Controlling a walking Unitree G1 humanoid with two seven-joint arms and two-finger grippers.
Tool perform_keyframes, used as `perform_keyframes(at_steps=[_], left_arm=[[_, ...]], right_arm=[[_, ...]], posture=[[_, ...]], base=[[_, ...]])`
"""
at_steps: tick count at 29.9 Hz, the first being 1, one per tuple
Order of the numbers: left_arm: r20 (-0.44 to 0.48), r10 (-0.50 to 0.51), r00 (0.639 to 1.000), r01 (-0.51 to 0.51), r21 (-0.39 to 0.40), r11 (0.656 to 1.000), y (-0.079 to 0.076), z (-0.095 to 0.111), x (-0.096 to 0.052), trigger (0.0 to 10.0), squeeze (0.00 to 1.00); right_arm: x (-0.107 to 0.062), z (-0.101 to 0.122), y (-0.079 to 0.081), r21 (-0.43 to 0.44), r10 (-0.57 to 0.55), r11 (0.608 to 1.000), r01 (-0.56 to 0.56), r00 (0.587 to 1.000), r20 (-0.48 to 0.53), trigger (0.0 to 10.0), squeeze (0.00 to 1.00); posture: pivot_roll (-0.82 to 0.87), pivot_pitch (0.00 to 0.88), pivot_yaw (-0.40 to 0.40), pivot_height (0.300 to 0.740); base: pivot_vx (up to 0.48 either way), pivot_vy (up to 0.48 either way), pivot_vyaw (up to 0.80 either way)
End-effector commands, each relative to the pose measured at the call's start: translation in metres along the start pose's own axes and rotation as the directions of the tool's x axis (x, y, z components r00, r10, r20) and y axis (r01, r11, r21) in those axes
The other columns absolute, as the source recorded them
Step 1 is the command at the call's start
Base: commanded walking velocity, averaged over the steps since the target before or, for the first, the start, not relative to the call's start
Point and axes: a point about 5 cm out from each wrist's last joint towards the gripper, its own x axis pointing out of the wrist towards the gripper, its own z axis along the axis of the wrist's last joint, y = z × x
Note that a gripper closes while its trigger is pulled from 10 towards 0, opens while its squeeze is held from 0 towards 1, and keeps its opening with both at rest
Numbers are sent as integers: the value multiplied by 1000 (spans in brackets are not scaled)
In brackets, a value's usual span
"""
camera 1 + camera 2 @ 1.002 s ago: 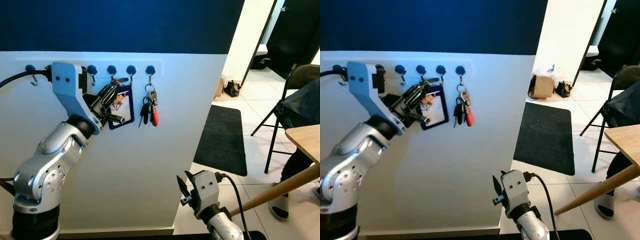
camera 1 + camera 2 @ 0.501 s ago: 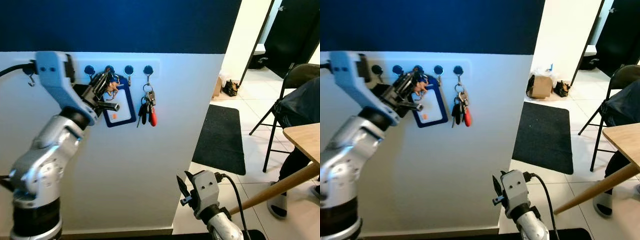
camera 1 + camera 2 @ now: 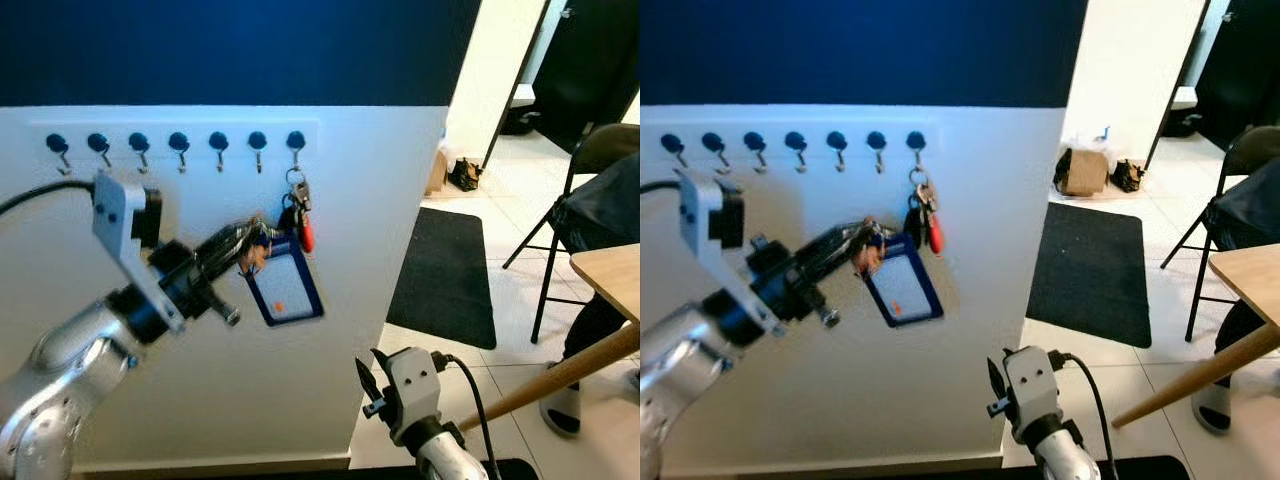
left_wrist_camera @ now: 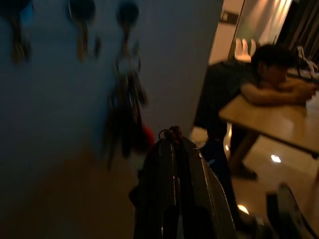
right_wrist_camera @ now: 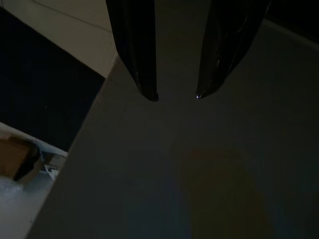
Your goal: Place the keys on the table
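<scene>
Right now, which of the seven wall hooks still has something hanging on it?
The last hook at the right end, nearest the wall corner: a key bunch with a red fob hangs from it. The other six are bare.

The right gripper (image 5: 174, 94) is hanging with its two black fingers (image 5: 134, 50) parted in front of a dim grey wall (image 5: 199, 174). A dark mat (image 5: 35, 94) is lying off to one side, beyond a pale strip of tiles (image 5: 75, 30).
</scene>
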Motion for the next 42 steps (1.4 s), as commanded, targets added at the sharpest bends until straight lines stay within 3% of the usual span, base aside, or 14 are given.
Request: perform_keyframes(at_steps=[1, 5, 9, 12, 14, 17, 18, 21, 24, 25, 28, 33, 37, 42], left_arm=[[-47, 5, 999, -4, 24, 1000, 1, -4, -4, 10000, 0], [-224, 148, 963, -135, 73, 988, 12, -55, -6, 10000, 0], [-277, 246, 929, -225, 104, 969, 15, -83, -6, 10000, 0], [-330, 445, 832, -423, 142, 895, 26, -122, -16, 10000, 0], [-337, 457, 823, -434, 147, 889, 26, -127, -18, 10000, 0], [-400, 531, 747, -502, 184, 845, 23, -153, -34, 10000, 0], [-427, 586, 688, -558, 205, 804, 24, -166, -43, 10000, 0], [-437, 606, 664, -575, 221, 788, 24, -173, -47, 10000, 0], [-498, 685, 532, -617, 326, 716, 26, -205, -71, 10000, 0], [-498, 685, 532, -617, 326, 716, 26, -205, -71, 10000, 0], [-560, 689, 460, -601, 375, 706, 26, -229, -87, 10000, 0], [-665, 627, 406, -524, 393, 756, 19, -264, -103, 10000, 0], [-675, 623, 396, -504, 407, 762, 18, -270, -107, 10000, 0], [-639, 650, 411, -525, 417, 742, 26, -272, -101, 10000, 0]], right_arm=[[-3, -5, 1, 6, -4, 1000, 4, 1000, -26, 10000, 0], [-5, -14, -1, 18, -21, 1000, 22, 998, -63, 10000, 0], [-8, -24, -4, 28, -48, 998, 51, 994, -102, 10000, 0], [-22, -41, -7, 3, -75, 997, 77, 983, -169, 10000, 0], [-24, -44, -8, 1, -79, 997, 80, 981, -178, 10000, 0], [-39, -58, -14, -21, -123, 992, 121, 964, -235, 10000, 0], [-45, -64, -18, -32, -151, 989, 148, 954, -261, 10000, 0], [-48, -67, -20, -36, -163, 987, 160, 949, -271, 10000, 0], [-59, -82, -30, -52, -236, 971, 232, 914, -331, 10000, 0], [-59, -82, -30, -52, -236, 971, 232, 914, -331, 10000, 0], [-72, -96, -39, -67, -309, 949, 309, 864, -397, 10000, 0], [-95, -123, -46, -97, -372, 919, 382, 761, -532, 10000, 0], [-100, -127, -47, -100, -389, 910, 403, 743, -545, 10000, 0], [-102, -127, -53, -4, -399, 884, 467, 750, -527, 10000, 0]], posture=[[91, 145, 44, 740], [86, 150, 41, 740], [86, 152, 44, 740], [74, 154, 51, 740], [74, 154, 51, 740], [65, 157, 58, 740], [62, 158, 61, 740], [62, 158, 61, 740], [54, 156, 60, 740], [54, 156, 60, 740], [60, 151, 58, 740], [60, 130, 52, 740], [50, 125, 55, 740], [24, 109, 63, 740]], base=[[0, 0, 0], [0, 0, 0], [0, 0, 0], [0, 0, 0], [0, 0, 0], [0, 0, 0], [0, 0, 0], [0, 0, 0], [0, 0, 0], [0, 0, 0], [0, 0, 0], [0, 0, 0], [0, 0, 0], [0, 0, 0]])
